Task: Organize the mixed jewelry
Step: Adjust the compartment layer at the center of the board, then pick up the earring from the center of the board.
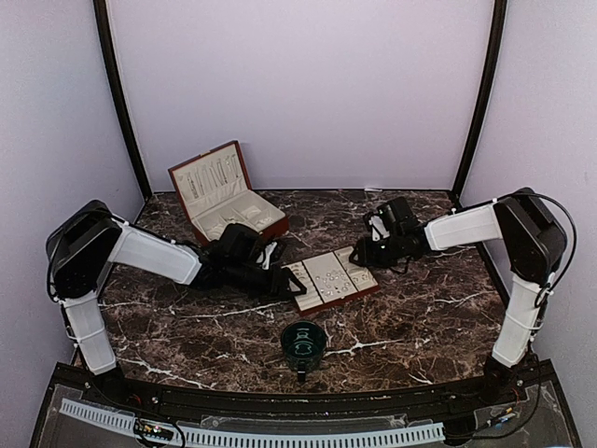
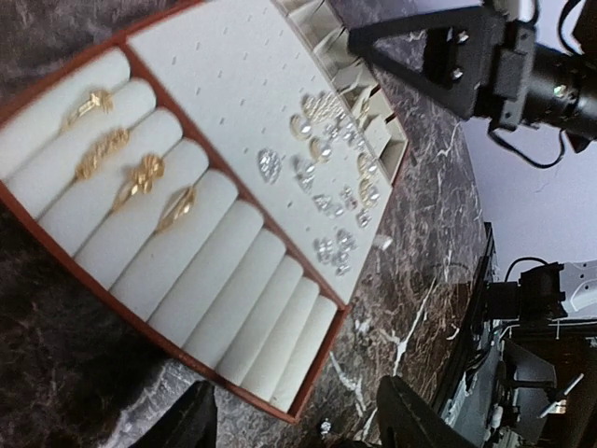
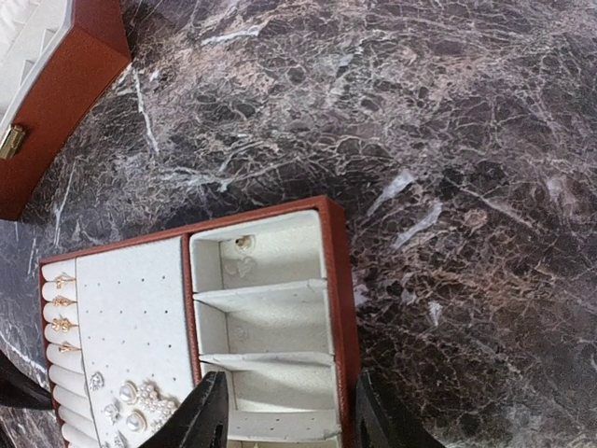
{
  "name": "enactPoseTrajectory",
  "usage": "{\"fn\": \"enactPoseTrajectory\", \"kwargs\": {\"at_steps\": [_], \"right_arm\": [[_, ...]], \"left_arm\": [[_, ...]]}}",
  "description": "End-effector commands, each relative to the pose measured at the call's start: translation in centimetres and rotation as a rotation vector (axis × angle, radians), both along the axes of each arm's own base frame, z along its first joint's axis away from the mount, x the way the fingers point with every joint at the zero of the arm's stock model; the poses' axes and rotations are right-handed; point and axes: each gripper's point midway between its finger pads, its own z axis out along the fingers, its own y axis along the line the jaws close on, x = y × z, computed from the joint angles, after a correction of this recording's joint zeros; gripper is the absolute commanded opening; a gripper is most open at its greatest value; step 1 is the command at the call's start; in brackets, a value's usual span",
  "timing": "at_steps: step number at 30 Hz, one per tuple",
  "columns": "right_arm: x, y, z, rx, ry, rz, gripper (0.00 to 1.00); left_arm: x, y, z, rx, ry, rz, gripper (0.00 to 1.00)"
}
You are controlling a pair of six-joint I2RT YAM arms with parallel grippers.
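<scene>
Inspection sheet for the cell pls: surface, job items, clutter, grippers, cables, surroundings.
Surface: dark marble table, no spills seen.
Job's things: mixed jewelry clustered on the middle pad of the tray; four gold rings on its rolls; open jewelry box behind.
Clutter: dark green cup in front of the tray.
Grippers: left gripper and right gripper at the tray, jaws apart, nothing held.
Cables: black cable looping along the right arm.
Surroundings: pale walls; black corner posts; white slotted rail along the front edge.

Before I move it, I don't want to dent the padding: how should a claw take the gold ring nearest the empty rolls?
Probably pinch the ring by its ornate top, coming down from above. Its band sits tucked in the groove between two cream rolls, so only the top stands clear to grip.
</scene>
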Motion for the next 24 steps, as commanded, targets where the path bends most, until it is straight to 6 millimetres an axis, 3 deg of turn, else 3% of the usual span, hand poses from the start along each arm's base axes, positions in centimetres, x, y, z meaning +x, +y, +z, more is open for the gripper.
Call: {"fn": "enactPoseTrajectory", "kwargs": {"at_steps": [1, 5, 7, 11, 15, 21, 24], "right_arm": [[0.3, -0.4, 1.9, 0.019, -0.056, 0.017, 0.49], [0.2, -1.2, 3.1, 0.000, -0.092, 0.010, 0.55], [0.1, -1.5, 3.6, -0.008, -0.103, 0.008, 0.62], [-1.5, -1.6, 4.8, -0.001, -0.105, 0.053, 0.64], [-5.3, -0.9, 6.2, 0.015, -0.101, 0.153, 0.65], [-13.4, 3.0, 9.0, 0.034, -0.128, 0.379, 0.66], [-15.1, 3.5, 9.3, 0.058, -0.114, 0.364, 0.66]], "left_arm": [[1.9, 2.3, 4.5, 0.044, -0.186, 0.080, 0.62], [2.7, 5.0, 6.1, 0.089, -0.232, 0.165, 0.64], [2.9, 6.3, 6.3, 0.117, -0.224, 0.201, 0.67], [3.3, 9.4, 5.8, 0.156, -0.162, 0.281, 0.67], [2.9, 11.7, 5.7, 0.163, -0.149, 0.330, 0.68], [2.6, 14.9, 4.8, 0.220, -0.110, 0.382, 0.69], [2.8, 16.3, 5.0, 0.249, -0.125, 0.394, 0.70]]}}
